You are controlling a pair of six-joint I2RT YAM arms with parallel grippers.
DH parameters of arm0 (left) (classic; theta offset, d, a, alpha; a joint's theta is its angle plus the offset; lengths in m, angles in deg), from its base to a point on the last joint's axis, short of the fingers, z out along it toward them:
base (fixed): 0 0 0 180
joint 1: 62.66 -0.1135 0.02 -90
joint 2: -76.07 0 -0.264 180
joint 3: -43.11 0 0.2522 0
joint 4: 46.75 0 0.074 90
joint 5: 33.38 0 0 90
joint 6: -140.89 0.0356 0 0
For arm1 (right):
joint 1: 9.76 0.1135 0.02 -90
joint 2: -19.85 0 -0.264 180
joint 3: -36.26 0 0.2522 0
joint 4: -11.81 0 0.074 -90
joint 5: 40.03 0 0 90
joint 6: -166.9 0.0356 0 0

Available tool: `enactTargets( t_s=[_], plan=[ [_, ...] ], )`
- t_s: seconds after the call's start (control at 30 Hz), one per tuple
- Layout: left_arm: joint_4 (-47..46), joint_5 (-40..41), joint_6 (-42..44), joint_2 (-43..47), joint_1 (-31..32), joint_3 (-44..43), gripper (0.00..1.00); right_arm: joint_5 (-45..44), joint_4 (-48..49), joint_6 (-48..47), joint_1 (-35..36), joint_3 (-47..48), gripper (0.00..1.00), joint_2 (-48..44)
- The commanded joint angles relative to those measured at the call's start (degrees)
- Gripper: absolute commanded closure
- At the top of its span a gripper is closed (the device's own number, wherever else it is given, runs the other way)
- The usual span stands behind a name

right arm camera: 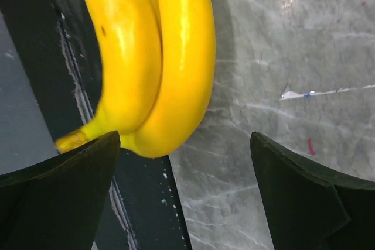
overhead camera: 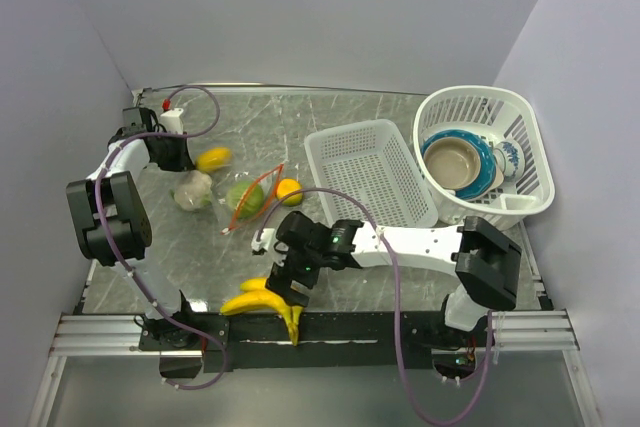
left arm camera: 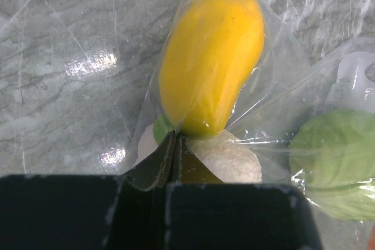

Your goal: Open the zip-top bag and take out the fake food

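With right hand (right arm camera: 184, 168) spread open, hung beside bananas (right arm camera: 170, 57) at near edge of surface (right arm camera: 281, 39); with left hand (left arm camera: 176, 144), pinched bag (left arm camera: 281, 86) beyond, far-left.

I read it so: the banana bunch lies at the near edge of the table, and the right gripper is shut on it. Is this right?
Not fully. The banana bunch does lie at the near edge of the table, but the right gripper is open: the right wrist view shows its fingers spread wide, not clamping the bunch.
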Motion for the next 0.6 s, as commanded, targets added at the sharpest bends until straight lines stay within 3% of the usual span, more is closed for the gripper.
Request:
enactTargets(
  t_s=[0.0,0.2,0.57],
  plan=[
    [3.7,0.6,1.2,1.7,-0.2,-0.4,0.99,3.3,1.7,1.4,0.1,3.6,0.0,-0.4],
    [3.9,0.7,1.3,2.1,-0.2,-0.1,0.99,5.5,2.0,2.8,0.4,5.5,0.0,-0.9],
    [4.5,-0.1,1.8,3.8,-0.2,-0.1,0.99,-0.7,1.4,5.5,2.2,8.7,0.0,11.0]
  ],
)
